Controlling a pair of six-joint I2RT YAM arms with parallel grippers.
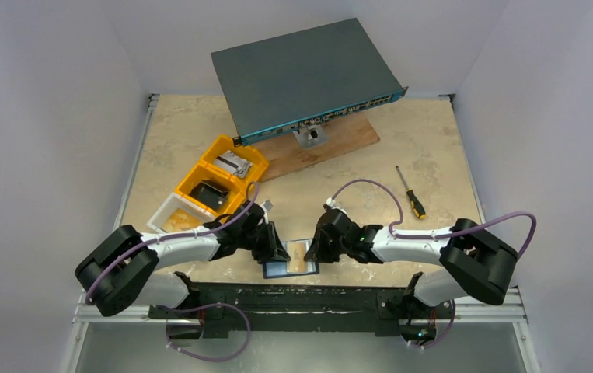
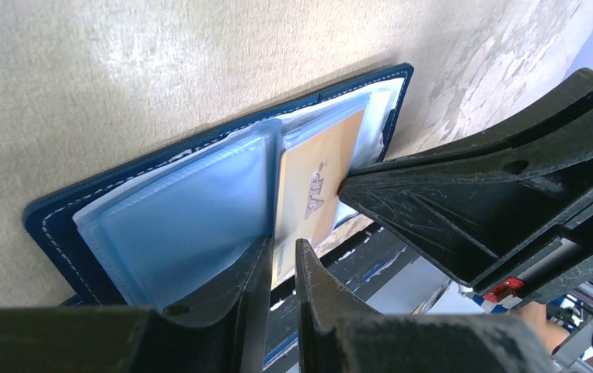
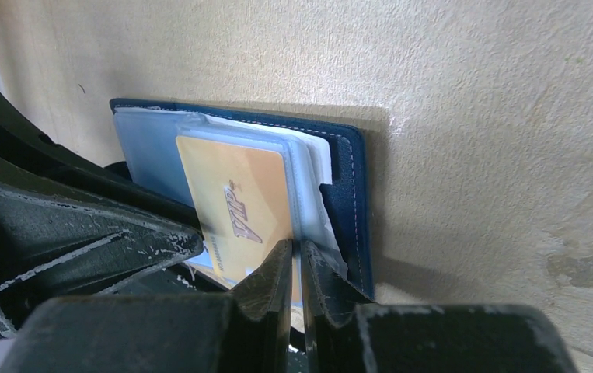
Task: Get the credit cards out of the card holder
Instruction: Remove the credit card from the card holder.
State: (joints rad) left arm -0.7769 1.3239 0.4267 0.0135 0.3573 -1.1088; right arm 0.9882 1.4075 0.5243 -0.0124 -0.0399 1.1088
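Observation:
The navy card holder (image 1: pixel 289 269) lies open at the table's near edge, pale clear sleeves up; it also shows in the left wrist view (image 2: pixel 52 225) and the right wrist view (image 3: pixel 353 186). An orange-yellow credit card (image 2: pixel 312 179) marked VIP sits in a sleeve and juts out toward me (image 3: pixel 238 194). My left gripper (image 2: pixel 284 245) is at the card's left corner, its jaws a narrow gap apart, with the card face showing through the gap. My right gripper (image 3: pixel 298 247) is shut on the clear sleeve edge at the card's right side. Any other cards are hidden.
Yellow bins (image 1: pixel 219 183) and a white bin (image 1: pixel 170 217) stand behind my left arm. A grey network switch (image 1: pixel 305 78) rests on a wooden board (image 1: pixel 340 144) at the back. A screwdriver (image 1: pixel 411 194) lies at the right. The table's edge rail (image 1: pixel 301 291) is just below the holder.

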